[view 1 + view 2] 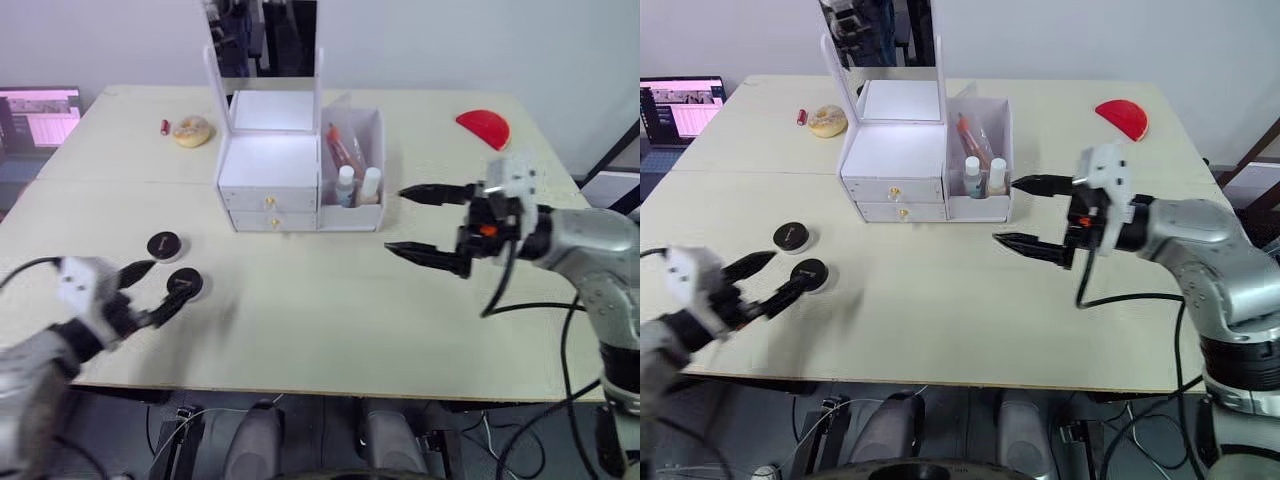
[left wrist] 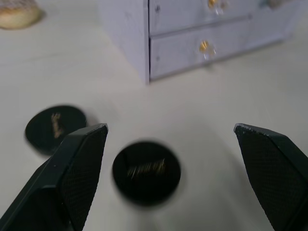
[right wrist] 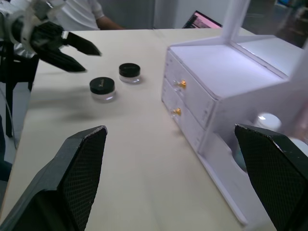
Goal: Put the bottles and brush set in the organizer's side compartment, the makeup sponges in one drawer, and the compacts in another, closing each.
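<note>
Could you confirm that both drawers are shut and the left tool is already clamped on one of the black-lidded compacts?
Not quite: the left tool is open, poised over the nearer compact without gripping it, as the left wrist view shows. Both drawers are indeed shut.

- A white organizer (image 1: pixel 895 160) with a mirror and two gold-knobbed drawers, both closed, stands mid-table (image 1: pixel 940 320); bottles (image 1: pixel 983 175) sit in its side compartment.
- The right gripper (image 1: pixel 1025 213) hovers wide open just beside that compartment.
- The left gripper (image 1: pixel 765 277), open, reaches toward one of two black compacts (image 1: pixel 810 273).
- A red half-round object and a donut lie at the far edge.
</note>
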Controlling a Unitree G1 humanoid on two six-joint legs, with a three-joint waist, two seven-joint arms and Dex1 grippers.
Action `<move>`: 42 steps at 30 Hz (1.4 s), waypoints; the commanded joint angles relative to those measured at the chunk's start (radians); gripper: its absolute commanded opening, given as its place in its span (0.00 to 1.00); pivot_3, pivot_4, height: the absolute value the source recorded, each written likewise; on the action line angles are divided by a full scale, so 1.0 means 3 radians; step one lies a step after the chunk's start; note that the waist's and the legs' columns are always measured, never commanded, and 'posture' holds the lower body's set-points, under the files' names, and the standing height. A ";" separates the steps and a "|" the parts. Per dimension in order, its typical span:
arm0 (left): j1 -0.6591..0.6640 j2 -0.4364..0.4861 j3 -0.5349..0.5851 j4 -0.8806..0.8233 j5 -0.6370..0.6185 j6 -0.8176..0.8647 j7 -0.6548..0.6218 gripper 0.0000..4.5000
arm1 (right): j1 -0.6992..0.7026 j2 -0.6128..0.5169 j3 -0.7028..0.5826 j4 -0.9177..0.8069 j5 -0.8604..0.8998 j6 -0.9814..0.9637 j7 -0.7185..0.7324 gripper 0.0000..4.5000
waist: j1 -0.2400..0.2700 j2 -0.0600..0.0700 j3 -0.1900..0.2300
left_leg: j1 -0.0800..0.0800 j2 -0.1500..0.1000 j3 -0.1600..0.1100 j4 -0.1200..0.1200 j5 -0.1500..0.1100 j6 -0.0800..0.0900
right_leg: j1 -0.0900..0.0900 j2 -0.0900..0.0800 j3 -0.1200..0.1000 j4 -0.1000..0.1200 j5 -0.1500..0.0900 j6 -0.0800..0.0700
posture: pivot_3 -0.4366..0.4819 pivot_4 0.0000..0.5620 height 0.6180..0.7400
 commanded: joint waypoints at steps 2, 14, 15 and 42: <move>-0.0273 -0.0538 -0.0803 -0.0225 0.0633 -0.0075 0.0982 0.98 | -0.0099 0.0133 0.0251 -0.0151 -0.0097 0.0065 -0.0162 1.00 | -0.0012 0.0000 -0.0003 | 0.0001 0.0000 -0.0001 -0.0001 0.0000 0.0000 | 0.0001 0.0001 0.0000 0.0000 0.0005 0.0009 | 0.48 0.27 1.00; -0.0989 -0.1245 -0.1661 0.0756 0.1597 -0.0519 0.1954 0.98 | -0.0202 0.0238 0.0476 -0.0298 -0.0015 0.0385 -0.0257 1.00 | -0.0010 0.0002 -0.0005 | 0.0001 -0.0001 -0.0002 -0.0001 0.0000 0.0001 | 0.0002 0.0002 0.0000 -0.0002 -0.0001 -0.0001 | 0.48 0.27 1.00; -0.1051 -0.1309 -0.1674 0.0881 0.1587 -0.0595 0.1968 0.98 | -0.0218 0.0256 0.0473 -0.0314 0.0014 0.0414 -0.0259 1.00 | -0.0008 0.0002 -0.0005 | 0.0001 -0.0001 -0.0002 -0.0001 0.0000 0.0001 | 0.0002 0.0002 0.0000 -0.0002 -0.0001 -0.0001 | 0.48 0.27 1.00; -0.1382 -0.1549 -0.1650 0.1644 0.1599 -0.1203 0.1976 0.11 | -0.0327 0.0303 0.0327 -0.0320 0.0046 0.0536 -0.0376 1.00 | -0.0009 0.0002 -0.0005 | 0.0001 -0.0001 -0.0002 -0.0001 0.0000 0.0001 | 0.0001 0.0002 -0.0001 -0.0002 0.0004 0.0009 | 0.48 0.27 1.00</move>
